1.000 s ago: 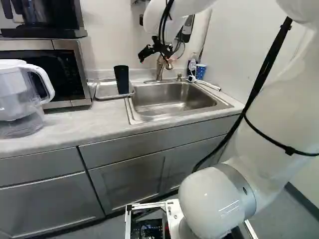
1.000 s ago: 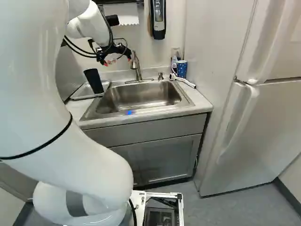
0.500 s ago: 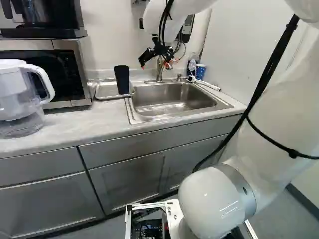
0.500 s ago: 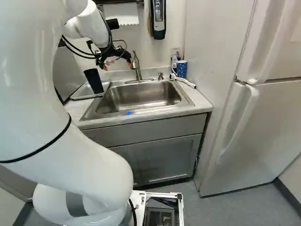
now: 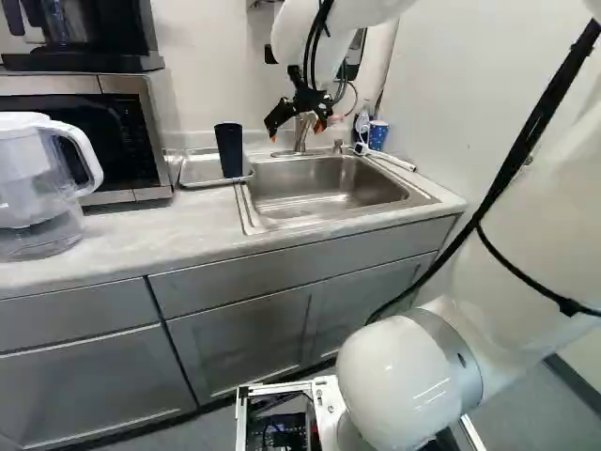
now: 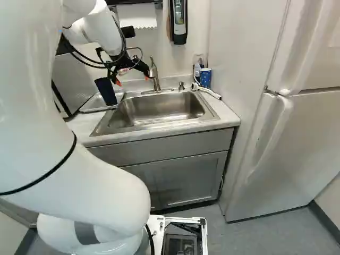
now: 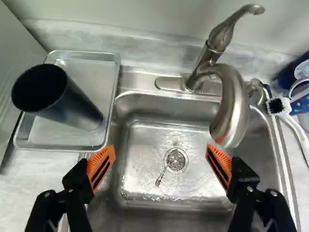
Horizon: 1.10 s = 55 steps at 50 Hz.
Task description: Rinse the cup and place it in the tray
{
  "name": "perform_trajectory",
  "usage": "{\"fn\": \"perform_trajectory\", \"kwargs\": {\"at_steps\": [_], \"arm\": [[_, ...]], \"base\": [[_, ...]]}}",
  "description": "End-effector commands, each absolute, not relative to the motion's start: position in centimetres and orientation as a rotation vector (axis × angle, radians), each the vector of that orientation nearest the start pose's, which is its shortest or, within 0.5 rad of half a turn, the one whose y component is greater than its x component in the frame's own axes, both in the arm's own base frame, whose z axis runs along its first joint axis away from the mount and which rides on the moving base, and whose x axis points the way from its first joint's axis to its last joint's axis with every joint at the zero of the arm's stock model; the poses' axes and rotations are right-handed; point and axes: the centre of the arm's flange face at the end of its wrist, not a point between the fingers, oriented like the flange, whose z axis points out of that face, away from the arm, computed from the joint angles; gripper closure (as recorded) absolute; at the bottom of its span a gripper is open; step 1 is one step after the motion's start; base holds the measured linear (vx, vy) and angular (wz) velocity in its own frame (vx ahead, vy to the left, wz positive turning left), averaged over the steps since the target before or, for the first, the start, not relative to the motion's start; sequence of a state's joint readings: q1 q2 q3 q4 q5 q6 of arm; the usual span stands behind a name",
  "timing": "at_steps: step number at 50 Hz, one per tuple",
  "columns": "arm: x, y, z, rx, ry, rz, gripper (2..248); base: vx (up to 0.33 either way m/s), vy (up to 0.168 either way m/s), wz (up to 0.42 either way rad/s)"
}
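Left base view: the cup (image 5: 229, 150) stands upright in the tray (image 5: 197, 172), upper left; the gripper (image 5: 297, 130), upper centre, has its fingers wide apart. Wrist view: water wets the sink (image 7: 145, 145) floor.

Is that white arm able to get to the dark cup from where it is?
Probably yes: its gripper is open above the sink, and nothing seems to block the way to the cup, standing in the tray beside it.
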<state>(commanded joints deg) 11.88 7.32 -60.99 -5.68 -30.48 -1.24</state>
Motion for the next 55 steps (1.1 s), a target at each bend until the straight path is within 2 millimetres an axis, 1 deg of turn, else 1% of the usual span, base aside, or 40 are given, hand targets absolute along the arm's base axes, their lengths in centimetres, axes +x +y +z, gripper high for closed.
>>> {"fn": "perform_trajectory", "kwargs": {"at_steps": [9, 21, 32, 55], "arm": [[43.7, 7.4, 65.8, -3.001, -0.400, -0.946, 3], [42.8, 5.2, 65.4, -3.062, -0.334, -0.837, 3], [42.7, 3.4, 65.4, -3.080, -0.271, -0.837, 3], [42.7, 3.4, 65.4, -3.080, -0.271, -0.837, 3]], "base": [[0.000, 0.000, 0.000], [0.000, 0.000, 0.000], [0.000, 0.000, 0.000], [0.000, 0.000, 0.000]]}}
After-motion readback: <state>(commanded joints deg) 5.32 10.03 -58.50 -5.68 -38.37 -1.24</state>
